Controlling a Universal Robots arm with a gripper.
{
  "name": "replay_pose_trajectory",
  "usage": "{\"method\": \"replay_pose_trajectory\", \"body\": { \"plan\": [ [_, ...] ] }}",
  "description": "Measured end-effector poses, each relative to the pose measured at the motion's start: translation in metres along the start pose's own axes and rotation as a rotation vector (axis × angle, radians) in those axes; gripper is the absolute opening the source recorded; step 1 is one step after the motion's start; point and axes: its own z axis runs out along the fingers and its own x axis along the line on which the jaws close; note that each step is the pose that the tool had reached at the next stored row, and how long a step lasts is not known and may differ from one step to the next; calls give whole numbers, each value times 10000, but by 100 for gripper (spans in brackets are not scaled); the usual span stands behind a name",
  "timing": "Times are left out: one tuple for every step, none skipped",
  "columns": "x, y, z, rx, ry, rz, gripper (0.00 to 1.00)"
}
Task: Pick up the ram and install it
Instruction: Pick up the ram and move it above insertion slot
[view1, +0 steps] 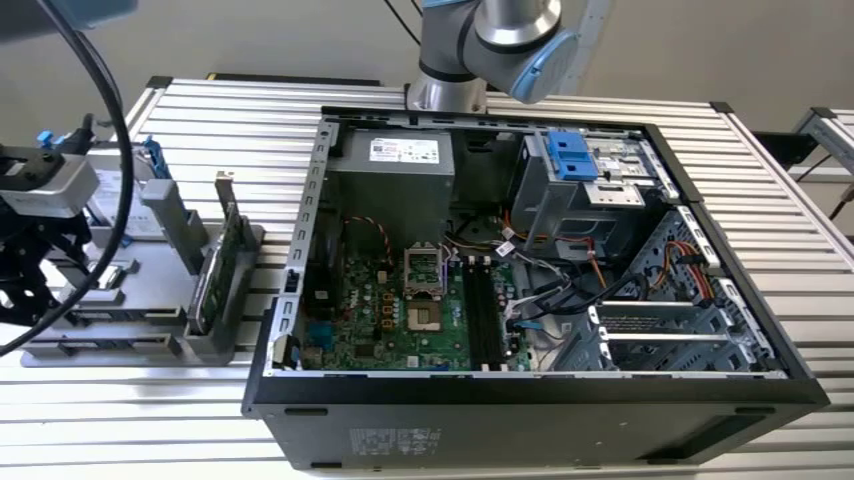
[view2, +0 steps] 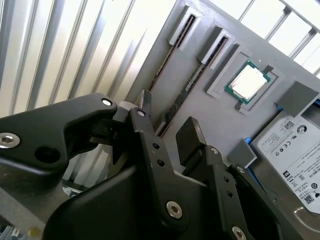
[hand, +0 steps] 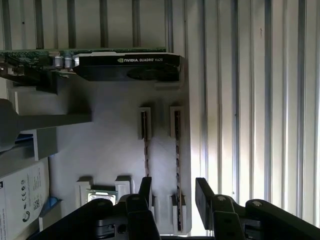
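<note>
**Gripper (hand: 174, 196) over the ram (hand: 177, 155): jaws apart, nothing held.**

The ram stands on edge in a slot of the grey holder (hand: 110, 145), at the left of the exterior view and well apart from the open computer case (view1: 534, 405). Its long axis runs crosswise to the closing direction, so the fingers (hand: 202, 192) flank its flat faces. A neighbouring slot (hand: 145, 125) lies just beside one finger. The green card (hand: 100, 62), processor chip (view2: 248, 80) and hard drive (view2: 295, 150) stand clear.
</note>
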Motion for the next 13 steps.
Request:
{"method": "replay_pose_trajectory", "body": {
  "plan": [
    [0,0,3,0,-2,0,100],
    [0,0,7,0,-3,0,100],
    [0,0,10,0,-4,0,100],
    [0,0,14,-1,-5,0,100],
    [0,0,18,-1,-6,0,100],
    [0,-1,20,0,-8,0,100],
    [0,0,25,-1,-9,0,100],
    [0,-1,28,-1,-10,0,100],
    [0,-1,31,0,-11,0,100],
    [0,-1,35,-2,-11,0,100],
    [0,-1,37,0,-14,1,100],
    [0,-1,41,-2,-14,0,100],
    [0,-1,44,-1,-16,0,100]
  ]
}}
